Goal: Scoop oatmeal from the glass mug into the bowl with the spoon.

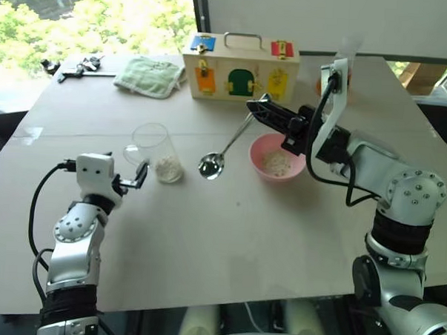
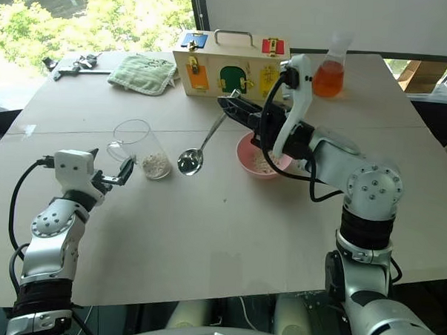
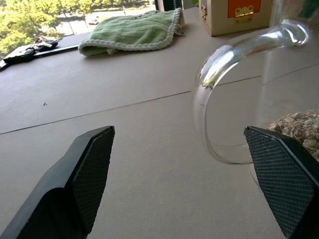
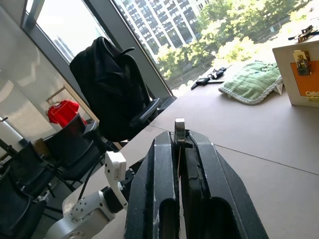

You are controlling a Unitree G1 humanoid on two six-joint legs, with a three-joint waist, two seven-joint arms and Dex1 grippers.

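The glass mug (image 1: 152, 144) stands at the table's left of centre, with oatmeal (image 1: 168, 168) in its bottom. My left gripper (image 1: 138, 175) is open and level just beside it, and the mug's handle (image 3: 219, 99) curves between its fingers (image 3: 84, 174) without touching them. To the right sits the pink bowl (image 1: 258, 148), holding some oatmeal (image 1: 277, 164). My right gripper (image 1: 257, 107) hovers behind the bowl, shut on the handle of the spoon (image 1: 230, 144). The spoon slants down toward the mug, its shiny scoop (image 1: 211, 165) hanging over the table between mug and bowl.
A wooden latch box (image 1: 241, 68) stands at the back centre, with a green cloth (image 1: 148, 77) and small tools (image 1: 79, 66) to its left. A flask of orange liquid (image 2: 329, 72) stands at the back right. Chairs and a black jacket (image 4: 107, 84) lie beyond the table's left side.
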